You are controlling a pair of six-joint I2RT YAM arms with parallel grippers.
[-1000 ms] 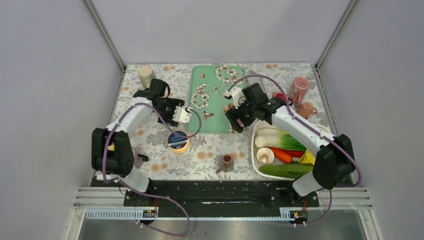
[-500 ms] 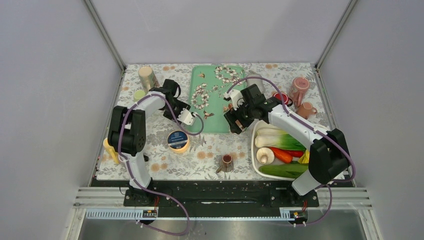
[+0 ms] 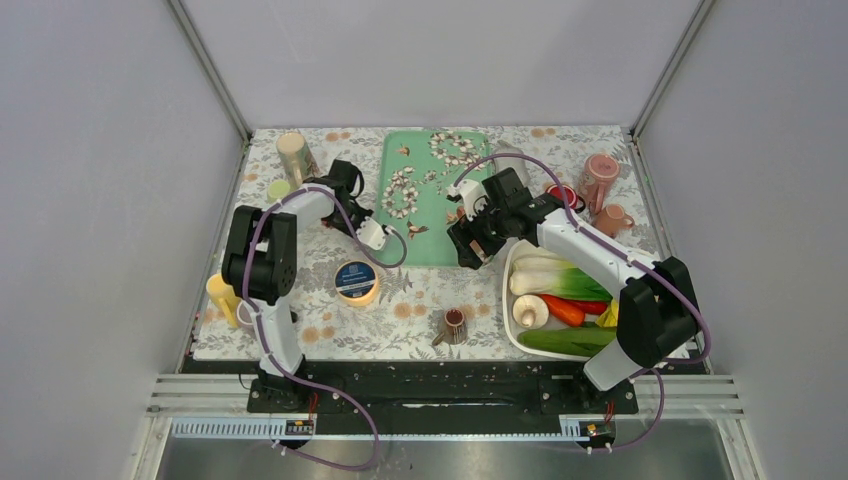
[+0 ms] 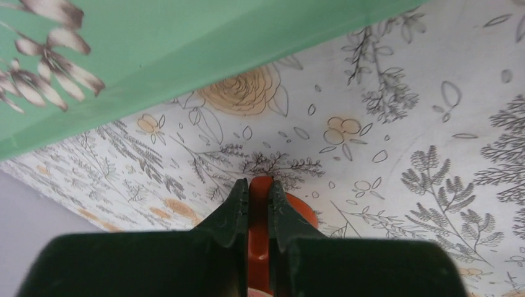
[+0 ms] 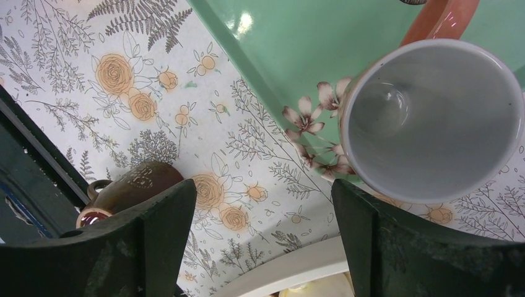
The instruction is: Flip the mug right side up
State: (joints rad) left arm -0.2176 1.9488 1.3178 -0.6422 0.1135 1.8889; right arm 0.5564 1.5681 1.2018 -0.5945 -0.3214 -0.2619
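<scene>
A white mug (image 5: 427, 117) with a salmon handle stands mouth up on the corner of the green tray (image 5: 322, 37), just past my right gripper's right finger. In the top view this mug is hidden under the arm. My right gripper (image 5: 263, 192) (image 3: 470, 245) hangs open above the tablecloth with nothing between its fingers. A brown mug (image 5: 133, 185) (image 3: 455, 325) stands near the table's front. My left gripper (image 4: 259, 185) (image 3: 358, 222) is low beside the tray's (image 3: 430, 200) left edge. It is shut on a thin orange-red piece (image 4: 260, 223) that I cannot identify.
A white dish (image 3: 507, 300) of vegetables sits right of the right gripper, its rim (image 5: 291, 266) close below the jaws. Two pink mugs (image 3: 600, 175) stand back right, a beige cup (image 3: 292, 152) back left. A yellow-rimmed tin (image 3: 356, 282) and a yellow bottle (image 3: 222, 298) are on the left.
The left arm's elbow swung in toward the table and its jaws closed onto the orange-red piece. The right gripper stayed nearly in place, still open.
</scene>
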